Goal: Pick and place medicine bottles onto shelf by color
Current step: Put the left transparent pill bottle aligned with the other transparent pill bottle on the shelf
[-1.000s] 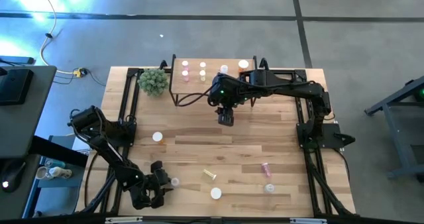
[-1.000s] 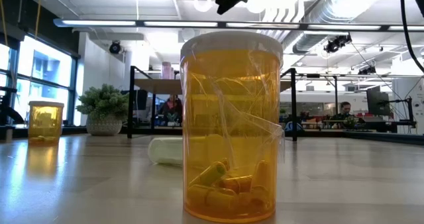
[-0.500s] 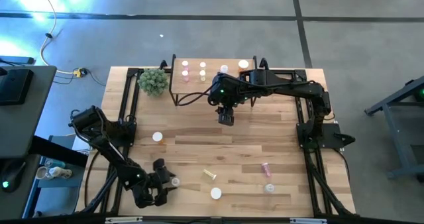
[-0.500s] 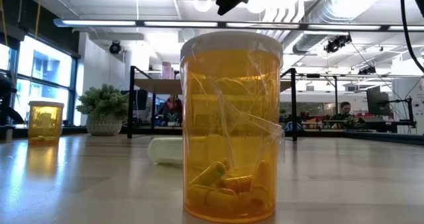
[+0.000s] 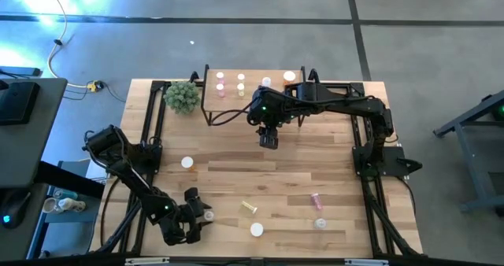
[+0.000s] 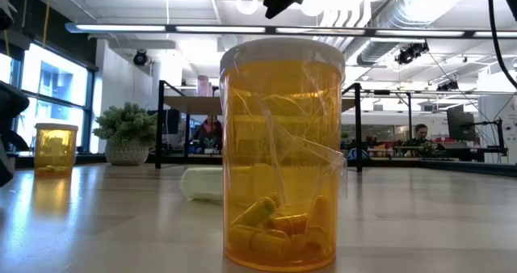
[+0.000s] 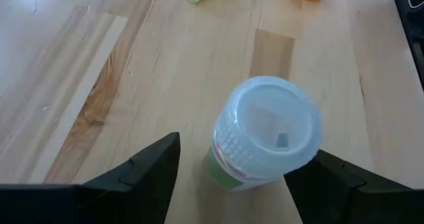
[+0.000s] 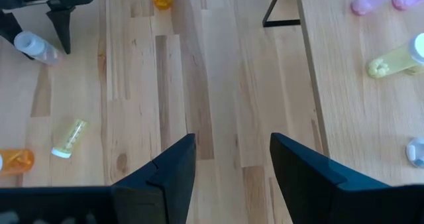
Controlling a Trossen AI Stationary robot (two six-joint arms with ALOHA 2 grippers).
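Down at seven o'clock, near the front edge of the light-wood bench [image 5: 236, 171], the left gripper [image 5: 198, 216] has its fingers [image 7: 142, 174] spread wide either side of an upright green-tinted bottle with a pale-blue cap [image 7: 265, 138], not touching it. Bare wood lies open around it. At five o'clock, an orange bottle [image 5: 257, 229], a toppled yellow-green one [image 5: 249, 208], a pink one [image 5: 316, 199], well apart. Mid-bench, twelve o'clock: the right gripper [image 5: 268, 141] hangs with fingers [image 8: 165, 171] apart, empty, just ahead of the small wooden shelf on black legs [image 5: 253, 75], bottles standing along it.
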